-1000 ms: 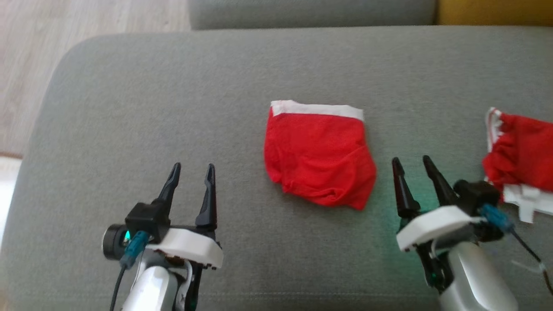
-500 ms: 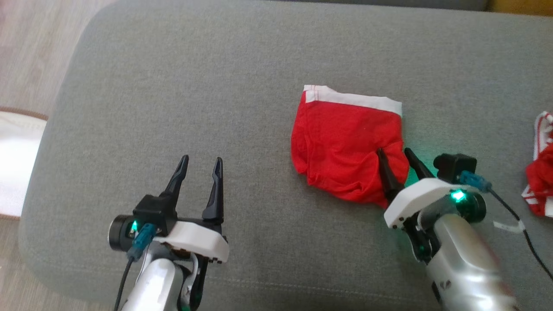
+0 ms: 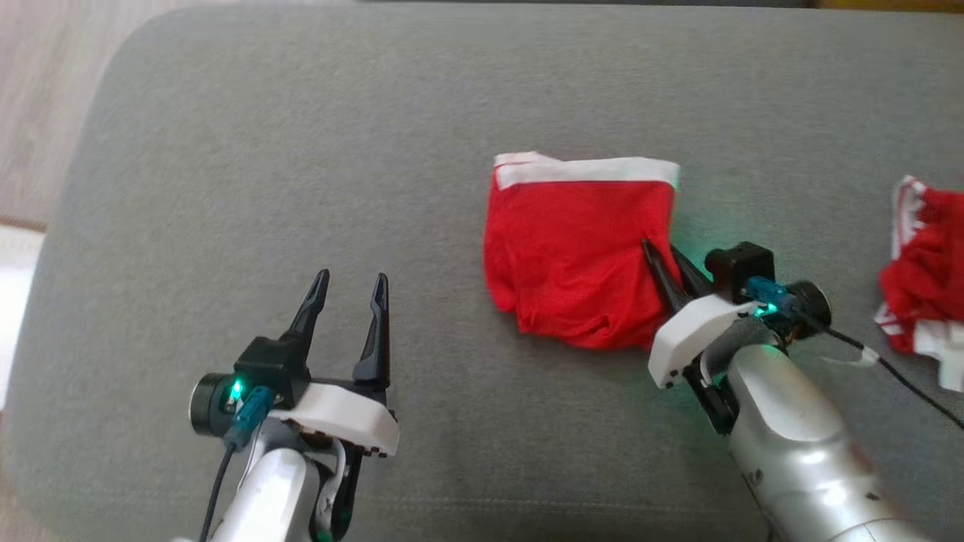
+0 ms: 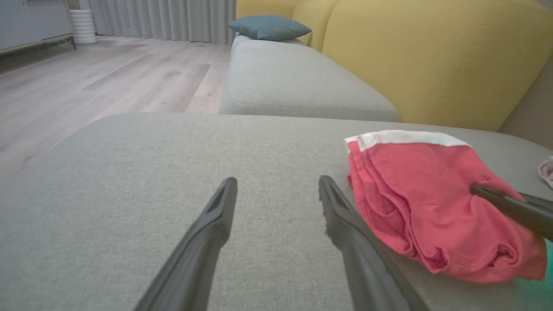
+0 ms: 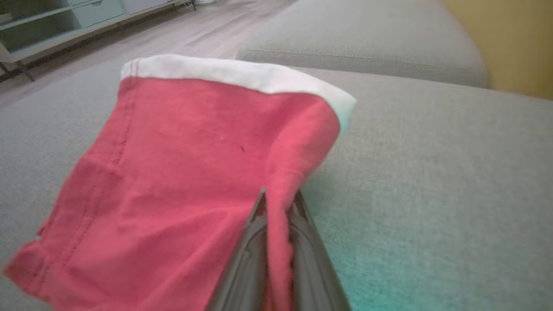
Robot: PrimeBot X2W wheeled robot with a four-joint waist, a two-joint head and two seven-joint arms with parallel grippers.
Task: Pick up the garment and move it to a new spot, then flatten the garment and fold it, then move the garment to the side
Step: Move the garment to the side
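A folded red garment (image 3: 572,248) with a white waistband lies on the grey cushion (image 3: 301,150), right of centre. My right gripper (image 3: 663,256) is shut on the garment's right edge, pinching a ridge of red cloth (image 5: 281,198) between its fingers. The same garment (image 4: 423,194) sits to the right in the left wrist view, with the right gripper's dark finger (image 4: 505,205) on it. My left gripper (image 3: 348,290) stands open over bare cushion, well to the garment's left, with nothing between its fingers (image 4: 216,224).
Another red and white garment (image 3: 922,275) lies crumpled at the cushion's right edge. The cushion's left edge drops to a wooden floor (image 3: 38,90). A second grey cushion (image 4: 293,82) and a yellow sofa back (image 4: 432,56) lie beyond.
My right gripper went from open beside the garment onto its right edge and shut on the cloth. The head camera shifted. The left gripper stayed open in place.
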